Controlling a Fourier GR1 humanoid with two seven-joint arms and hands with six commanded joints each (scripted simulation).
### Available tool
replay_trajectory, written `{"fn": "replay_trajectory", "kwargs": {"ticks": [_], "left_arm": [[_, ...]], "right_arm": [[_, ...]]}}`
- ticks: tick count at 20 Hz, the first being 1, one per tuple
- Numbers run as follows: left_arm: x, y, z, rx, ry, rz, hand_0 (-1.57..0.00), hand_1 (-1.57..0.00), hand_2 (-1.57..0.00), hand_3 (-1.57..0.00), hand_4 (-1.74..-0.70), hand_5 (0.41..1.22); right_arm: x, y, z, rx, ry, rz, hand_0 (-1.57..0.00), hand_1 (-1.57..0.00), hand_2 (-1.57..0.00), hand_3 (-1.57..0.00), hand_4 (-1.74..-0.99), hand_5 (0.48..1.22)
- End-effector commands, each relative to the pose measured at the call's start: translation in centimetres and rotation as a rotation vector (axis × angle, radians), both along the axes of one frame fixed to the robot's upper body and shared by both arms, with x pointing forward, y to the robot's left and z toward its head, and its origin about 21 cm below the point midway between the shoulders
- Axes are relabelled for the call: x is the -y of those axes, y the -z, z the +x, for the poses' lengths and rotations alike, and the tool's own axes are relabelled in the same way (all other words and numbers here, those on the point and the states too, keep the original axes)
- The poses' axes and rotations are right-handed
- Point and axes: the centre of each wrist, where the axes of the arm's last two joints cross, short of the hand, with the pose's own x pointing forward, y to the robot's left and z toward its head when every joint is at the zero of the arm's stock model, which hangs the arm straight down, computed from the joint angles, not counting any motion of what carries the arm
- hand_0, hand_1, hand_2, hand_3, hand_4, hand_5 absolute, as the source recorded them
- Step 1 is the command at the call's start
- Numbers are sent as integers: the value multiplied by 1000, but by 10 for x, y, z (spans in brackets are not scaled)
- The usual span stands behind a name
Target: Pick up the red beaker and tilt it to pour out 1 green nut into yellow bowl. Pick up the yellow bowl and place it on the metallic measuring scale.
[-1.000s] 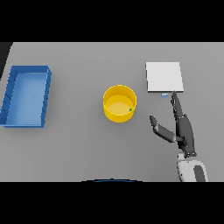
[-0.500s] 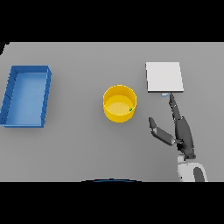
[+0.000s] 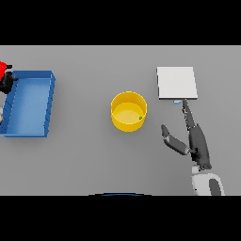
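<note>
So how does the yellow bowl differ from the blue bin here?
The yellow bowl is round and stands mid-table; the blue bin is rectangular, larger in the picture, and sits at the table's left edge. The bowl holds a small green speck by its right wall; the bin's floor shows nothing inside. Both are open-topped and upright, and neither is touched by the right hand.

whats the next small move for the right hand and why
Probably slide the open right hand left toward the yellow bowl: a green nut already lies inside it, and the hand rests apart from it, below the metallic scale.
</note>
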Motion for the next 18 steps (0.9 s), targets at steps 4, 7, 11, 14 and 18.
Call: {"fn": "replay_trajectory", "kwargs": {"ticks": [4,7,11,14,18], "left_arm": [[2,13,-5,-49,-23,16,-1571,-1571,-1571,-1551,-1741,967],[-1,12,-12,-134,47,29,-1564,-1449,-1432,-1362,-1374,830],[-3,2,-20,-271,149,-6,-746,-604,-613,-577,-968,740],[-3,0,-21,-300,189,-13,-381,-309,-313,-295,-851,698],[-3,1,-22,-280,192,-32,-156,-126,-128,-120,-797,678]], "right_arm": [[0,-1,-1,8,2,-8,1,1,1,1,-1205,664],[0,1,-5,4,14,0,1,1,1,1,-1192,663],[-2,2,-3,-1,13,-9,1,1,1,1,-1181,665],[-1,-2,-7,10,7,-2,1,1,1,1,-1187,667],[-8,0,-5,-22,6,-4,1,1,1,1,-1187,663]]}}
